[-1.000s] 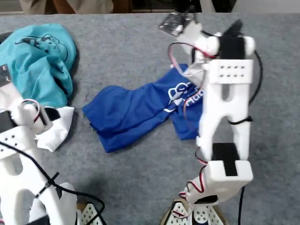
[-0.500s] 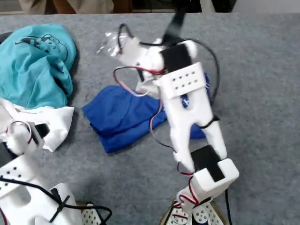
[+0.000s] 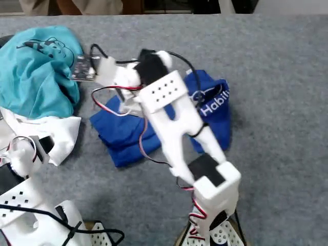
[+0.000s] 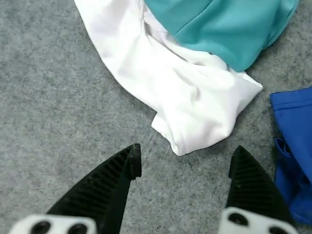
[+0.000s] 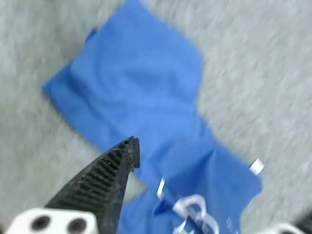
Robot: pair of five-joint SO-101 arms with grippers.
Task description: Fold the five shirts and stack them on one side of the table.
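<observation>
Hovering right claw [image 3: 95, 69], jaws wide, over the crumpled blue shirt [image 3: 118, 132] at centre | left claw [image 4: 185, 156] wide above the white shirt [image 4: 195, 97] | risk: pinching one layer could drag it into the teal shirt [image 3: 41, 72].

overhead, both wrists share blue shirt [image 3: 119, 136]

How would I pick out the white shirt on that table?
On the left side of the grey table sits a big teal shirt in a heap. Poking out from under its near edge is the white shirt, crumpled. It alone is plain white; the blue shirt beside it lies apart.
</observation>
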